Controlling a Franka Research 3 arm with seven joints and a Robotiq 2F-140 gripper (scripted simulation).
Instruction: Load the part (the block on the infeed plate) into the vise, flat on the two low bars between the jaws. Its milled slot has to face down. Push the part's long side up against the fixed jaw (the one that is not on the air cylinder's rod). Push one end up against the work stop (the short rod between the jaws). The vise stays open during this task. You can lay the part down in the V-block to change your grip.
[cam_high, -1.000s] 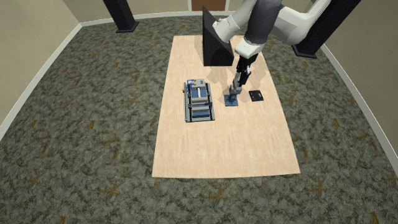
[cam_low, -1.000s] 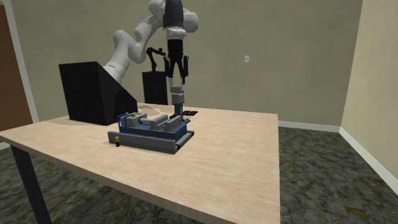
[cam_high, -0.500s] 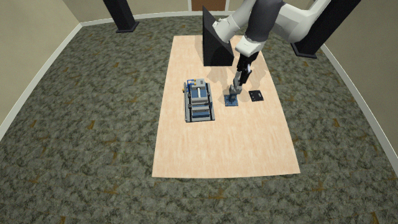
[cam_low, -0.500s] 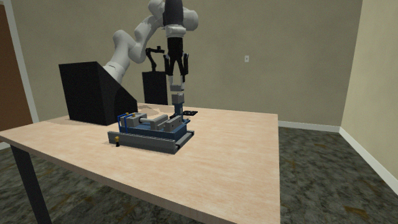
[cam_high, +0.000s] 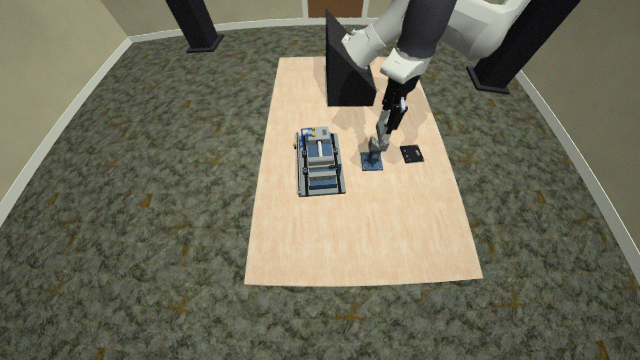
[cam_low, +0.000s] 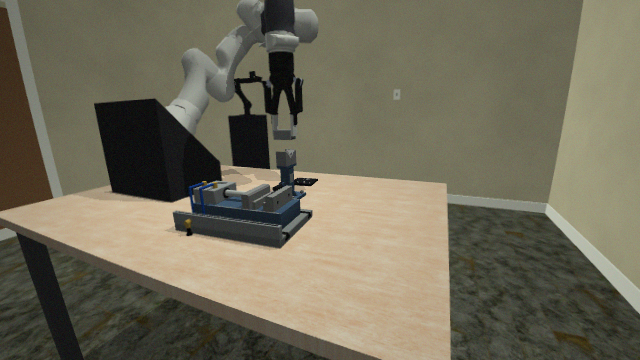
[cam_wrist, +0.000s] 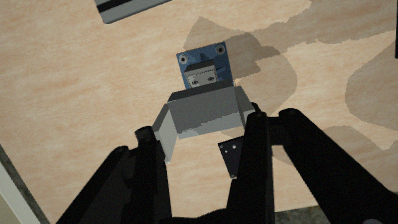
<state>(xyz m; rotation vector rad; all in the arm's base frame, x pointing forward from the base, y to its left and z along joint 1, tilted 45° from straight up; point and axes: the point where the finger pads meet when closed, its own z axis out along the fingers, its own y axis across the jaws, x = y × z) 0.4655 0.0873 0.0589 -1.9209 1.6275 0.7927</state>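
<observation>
My gripper (cam_low: 284, 129) is shut on the grey part (cam_low: 283, 133) and holds it in the air, a short way above the V-block (cam_low: 286, 159). In the wrist view the part (cam_wrist: 207, 112) sits between the two black fingers, with the V-block (cam_wrist: 201, 75) on its blue base straight below. The black infeed plate (cam_high: 412, 153) lies bare to the right of the V-block (cam_high: 372, 159). The vise (cam_high: 320, 160) stands open to the left, with nothing between its jaws (cam_low: 265, 196). I cannot tell which way the part's slot faces.
A large black wedge-shaped box (cam_high: 345, 70) stands at the back of the table, behind the vise and the V-block. A corner of the vise (cam_wrist: 130, 7) shows at the top of the wrist view. Black stands (cam_high: 196, 25) are on the floor beyond the table.
</observation>
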